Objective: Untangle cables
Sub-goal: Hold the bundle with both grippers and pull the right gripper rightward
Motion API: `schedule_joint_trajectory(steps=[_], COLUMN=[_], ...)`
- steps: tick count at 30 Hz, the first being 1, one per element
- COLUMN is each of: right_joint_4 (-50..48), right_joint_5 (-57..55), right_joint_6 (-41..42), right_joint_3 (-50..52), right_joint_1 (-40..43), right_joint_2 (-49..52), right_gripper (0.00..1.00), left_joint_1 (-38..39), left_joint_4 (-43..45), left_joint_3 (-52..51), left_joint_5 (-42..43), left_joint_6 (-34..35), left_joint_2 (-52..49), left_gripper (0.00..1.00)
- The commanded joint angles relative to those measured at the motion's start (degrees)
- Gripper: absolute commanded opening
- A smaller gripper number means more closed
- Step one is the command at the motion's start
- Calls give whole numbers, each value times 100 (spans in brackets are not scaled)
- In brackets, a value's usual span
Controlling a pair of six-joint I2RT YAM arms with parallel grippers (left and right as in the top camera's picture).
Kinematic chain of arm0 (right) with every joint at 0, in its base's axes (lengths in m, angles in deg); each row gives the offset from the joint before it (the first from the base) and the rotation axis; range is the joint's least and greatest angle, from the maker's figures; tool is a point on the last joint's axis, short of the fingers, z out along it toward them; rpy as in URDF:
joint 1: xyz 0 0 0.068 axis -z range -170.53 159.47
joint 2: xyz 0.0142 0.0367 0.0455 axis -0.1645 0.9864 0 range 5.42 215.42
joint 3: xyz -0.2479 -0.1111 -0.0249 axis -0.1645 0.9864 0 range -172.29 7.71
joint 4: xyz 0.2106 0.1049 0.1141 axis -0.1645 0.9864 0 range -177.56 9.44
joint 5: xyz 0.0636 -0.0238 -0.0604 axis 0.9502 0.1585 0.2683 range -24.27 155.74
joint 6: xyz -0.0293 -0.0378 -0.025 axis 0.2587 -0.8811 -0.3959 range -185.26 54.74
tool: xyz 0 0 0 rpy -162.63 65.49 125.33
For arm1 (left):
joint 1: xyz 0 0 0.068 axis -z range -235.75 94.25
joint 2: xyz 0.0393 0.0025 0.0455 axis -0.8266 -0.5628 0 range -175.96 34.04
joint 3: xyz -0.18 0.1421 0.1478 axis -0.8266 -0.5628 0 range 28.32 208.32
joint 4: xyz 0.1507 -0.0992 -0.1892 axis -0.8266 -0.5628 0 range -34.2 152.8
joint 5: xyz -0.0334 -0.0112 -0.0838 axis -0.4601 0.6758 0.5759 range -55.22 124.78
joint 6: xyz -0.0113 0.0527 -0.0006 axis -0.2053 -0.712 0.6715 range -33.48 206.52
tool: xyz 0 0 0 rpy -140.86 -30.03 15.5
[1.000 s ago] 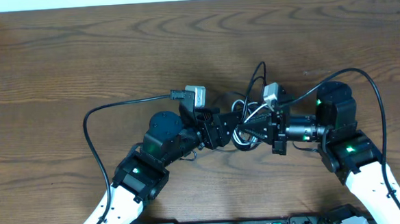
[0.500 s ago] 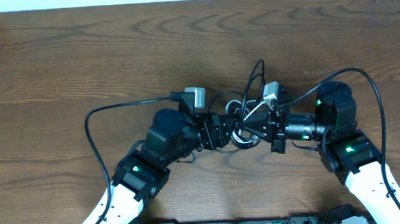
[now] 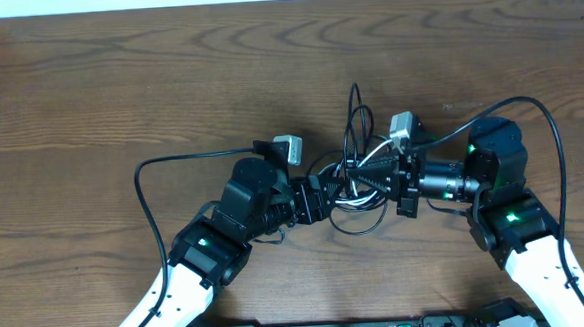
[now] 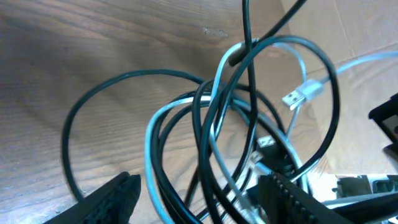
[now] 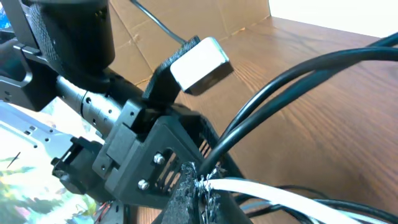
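Cables (image 3: 353, 178) bunch at the right gripper (image 5: 196, 185), seemingly pinched on white and black strands. The left wrist view shows a silver plug (image 4: 303, 94) and the left gripper (image 4: 199, 188) spread around loops.

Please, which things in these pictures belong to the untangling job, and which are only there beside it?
Belong to the job:
- cables, black and white, tangled
- left tool, open around them
- right tool, shut on them

Only there:
- wooden table
- thick arm wires
- cardboard
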Motion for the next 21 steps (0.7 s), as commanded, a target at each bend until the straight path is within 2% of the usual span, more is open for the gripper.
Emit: schedule_joint_trajectory(steps=[1, 5, 8, 17, 21], right_joint_4=[-199, -426, -614, -671, -1147], right_joint_5=[74, 33, 31, -225, -269], right_joint_6=[219, 428, 590, 835, 1344], right_joint_3=[-122, -122, -122, -122, -122], right_joint_1=[35, 35, 35, 35, 39], right_joint_2=[-79, -79, -79, -79, -79], right_gripper=[1, 1, 1, 1, 1], left_joint_1=[15, 15, 15, 17, 17], left_joint_4=[-122, -315, -413, -437, -455], left_joint_3=[-2, -2, -7, -7, -28], left_joint_5=[68, 68, 70, 72, 70], left_joint_6=[-98, -98, -98, -98, -105], left_joint_2=[-11, -11, -11, -11, -13], left_gripper=[64, 63, 59, 59, 59])
